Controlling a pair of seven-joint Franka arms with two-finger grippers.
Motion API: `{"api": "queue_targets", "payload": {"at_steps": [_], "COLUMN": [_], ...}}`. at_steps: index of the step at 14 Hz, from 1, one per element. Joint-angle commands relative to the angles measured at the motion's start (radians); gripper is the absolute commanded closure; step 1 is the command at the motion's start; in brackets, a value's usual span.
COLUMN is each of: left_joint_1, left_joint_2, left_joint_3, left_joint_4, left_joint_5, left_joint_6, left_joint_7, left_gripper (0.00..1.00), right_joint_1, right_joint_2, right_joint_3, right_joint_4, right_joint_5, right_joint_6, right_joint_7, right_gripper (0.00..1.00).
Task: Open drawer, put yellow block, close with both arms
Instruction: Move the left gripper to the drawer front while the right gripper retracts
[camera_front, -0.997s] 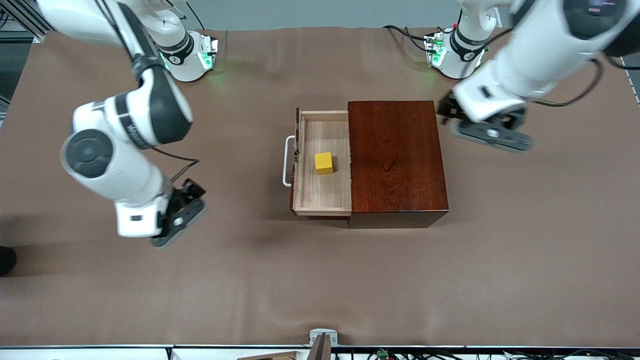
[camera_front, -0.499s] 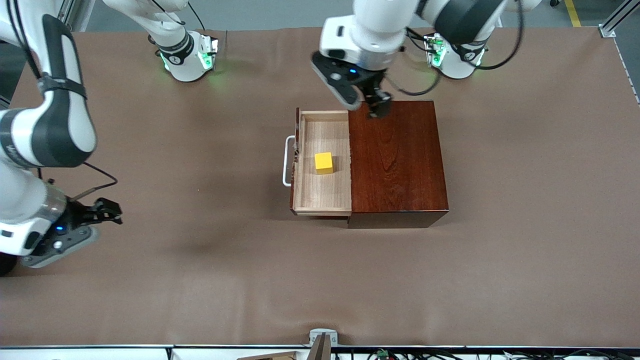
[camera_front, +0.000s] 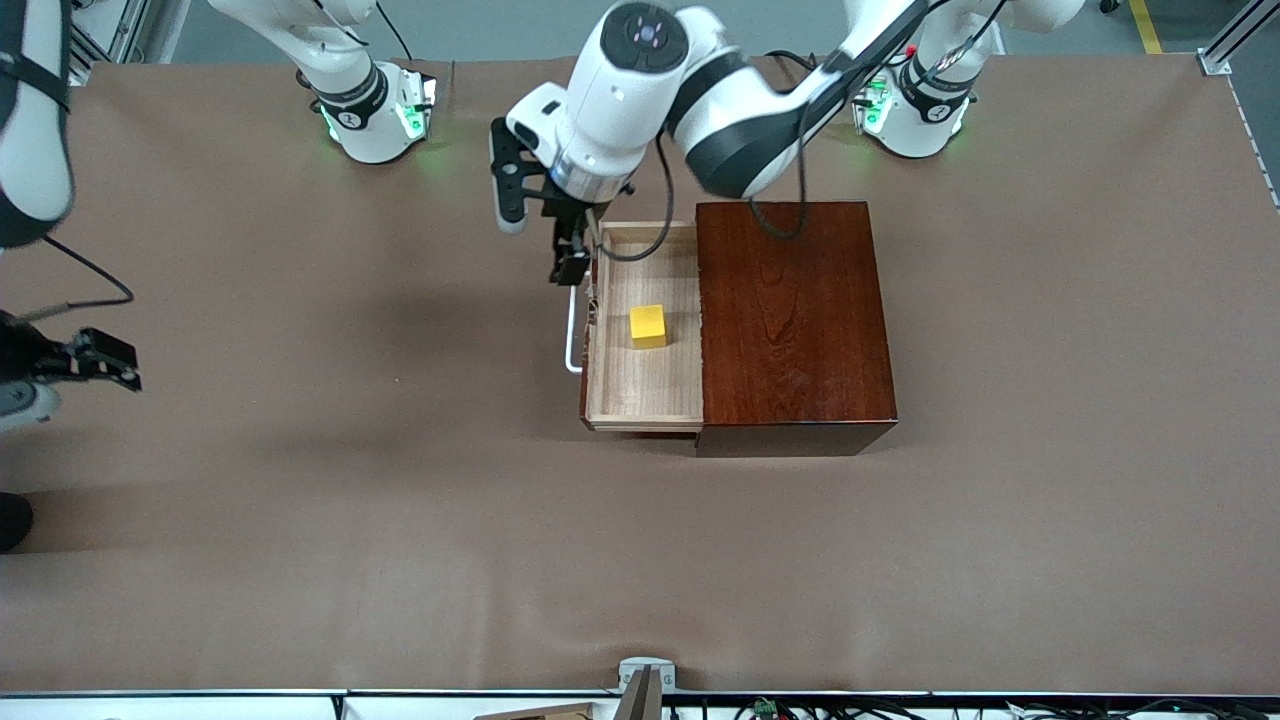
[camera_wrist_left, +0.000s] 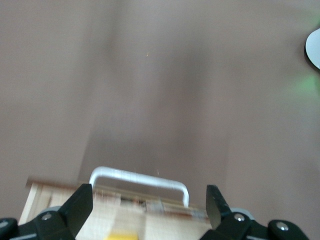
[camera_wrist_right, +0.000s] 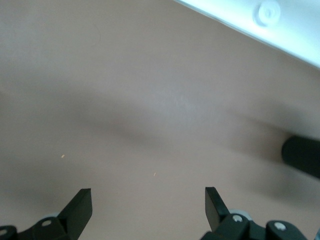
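The drawer (camera_front: 645, 400) stands pulled out of the dark reddish-brown box (camera_front: 790, 320), with its white handle (camera_front: 571, 335) toward the right arm's end of the table. The yellow block (camera_front: 648, 326) lies inside the drawer. My left gripper (camera_front: 570, 258) is open and empty, over the drawer's front corner that is farther from the front camera. In the left wrist view the handle (camera_wrist_left: 140, 179) and the yellow block (camera_wrist_left: 122, 235) lie between the open fingers of the left gripper (camera_wrist_left: 149, 200). My right gripper (camera_front: 100, 360) is open and empty at the right arm's end of the table; the right wrist view (camera_wrist_right: 148, 200) shows only cloth under it.
Brown cloth (camera_front: 400, 550) covers the table. A dark object (camera_front: 12, 520) lies at the table's edge near my right gripper and also shows in the right wrist view (camera_wrist_right: 302, 155). The arm bases (camera_front: 375, 110) (camera_front: 910, 110) stand along the edge farthest from the front camera.
My left arm has swung from over the box's corner to over the drawer's handle end. My right gripper has drawn away toward the table's edge at the right arm's end. The drawer and block have not moved.
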Motion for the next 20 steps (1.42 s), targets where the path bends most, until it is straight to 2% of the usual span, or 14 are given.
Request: {"api": "queue_targets", "payload": {"at_steps": [1,4,7,10,12,16,20], "left_joint_1": [-0.021,-0.025,-0.031,-0.031,-0.030,-0.030,-0.030], "left_joint_2": [0.077,0.143,0.180,0.209,0.213,0.209,0.194], "left_joint_3": [0.006,0.015,0.035,0.036,0.036,0.050,0.073], "left_joint_4": [0.057,0.055,0.046,0.046,0.043,0.037,0.040], "left_joint_5": [-0.013,0.001,0.029,0.051,0.068,0.096,0.098], "left_joint_6": [0.075,0.107,0.106,0.101,0.089,0.005,-0.112], "left_joint_7": [0.080,0.100,0.170,0.203,0.201,0.200,0.198], "left_gripper": [0.00,0.00,0.00,0.00,0.00,0.00,0.00], "right_joint_1": [0.058,0.061,0.061,0.060,0.047,0.049,0.049], "right_joint_2": [-0.081,-0.114,-0.143,-0.191,-0.216,-0.237,-0.262], "right_joint_3": [-0.102,-0.096,-0.096,-0.089,-0.076,-0.055,-0.003], "right_joint_4": [-0.059,-0.059,-0.073,-0.134,-0.174,-0.188,-0.194], "right_joint_5": [0.072,0.073,0.076,0.082,0.122,0.124,0.098], "right_joint_6": [-0.037,-0.098,-0.114,-0.111,-0.108,-0.114,-0.158], "right_joint_7": [0.019,0.140,0.162,0.215,0.250,0.323,0.397], "right_gripper": [0.00,0.00,0.00,0.00,0.00,0.00,0.00]}}
